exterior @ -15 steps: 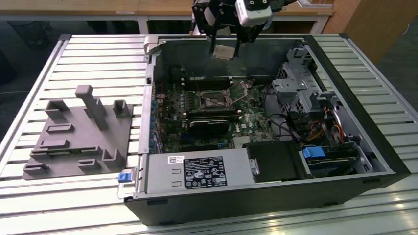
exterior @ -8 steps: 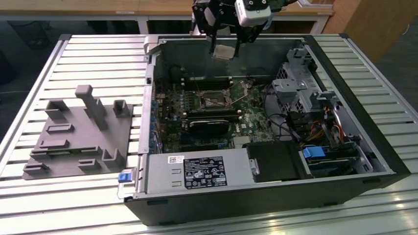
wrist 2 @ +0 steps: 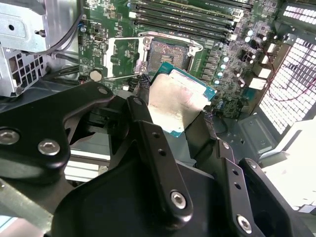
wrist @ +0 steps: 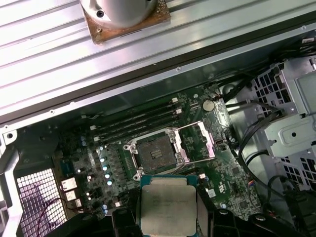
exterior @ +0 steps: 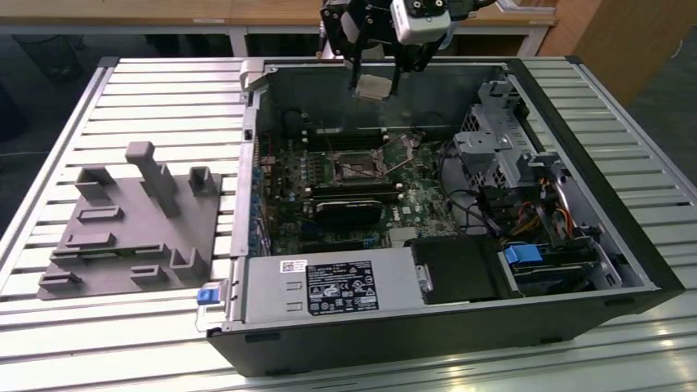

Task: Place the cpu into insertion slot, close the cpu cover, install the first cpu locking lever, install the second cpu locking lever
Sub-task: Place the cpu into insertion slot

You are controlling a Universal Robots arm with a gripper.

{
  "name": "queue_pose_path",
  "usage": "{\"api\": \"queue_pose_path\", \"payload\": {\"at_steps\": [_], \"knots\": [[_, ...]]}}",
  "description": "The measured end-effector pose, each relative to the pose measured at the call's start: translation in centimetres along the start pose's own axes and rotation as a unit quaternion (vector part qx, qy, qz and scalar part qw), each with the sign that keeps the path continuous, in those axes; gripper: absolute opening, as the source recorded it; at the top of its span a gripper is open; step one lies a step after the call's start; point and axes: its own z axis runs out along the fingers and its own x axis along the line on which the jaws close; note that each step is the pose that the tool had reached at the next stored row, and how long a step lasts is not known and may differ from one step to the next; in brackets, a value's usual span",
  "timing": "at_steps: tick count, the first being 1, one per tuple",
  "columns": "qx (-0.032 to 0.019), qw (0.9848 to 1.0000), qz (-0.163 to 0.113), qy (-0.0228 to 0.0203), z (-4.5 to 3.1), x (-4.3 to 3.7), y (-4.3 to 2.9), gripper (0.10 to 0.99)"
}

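The cpu point(wrist 2: 176, 101): thin matte-silver square

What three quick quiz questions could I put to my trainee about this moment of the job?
1. True or false: the cpu already sits in the insertion slot.
2. How does the cpu cover stand? A) closed over the slot, B) swung open beside the slot, C) held in the gripper.
3. In a word or two: what is the gripper shut on?

Key:
1. False. The cpu hangs between the gripper's fingers above the board, and the slot's dark centre is bare.
2. B.
3. The cpu.
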Motion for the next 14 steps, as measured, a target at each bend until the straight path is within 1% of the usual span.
{"api": "queue_pose_path", "payload": {"at_steps": [14], "knots": [[-0.0002, 0.9999, 0.014, -0.0012, 0.01, 0.06, -0.02, 0.541]]}}
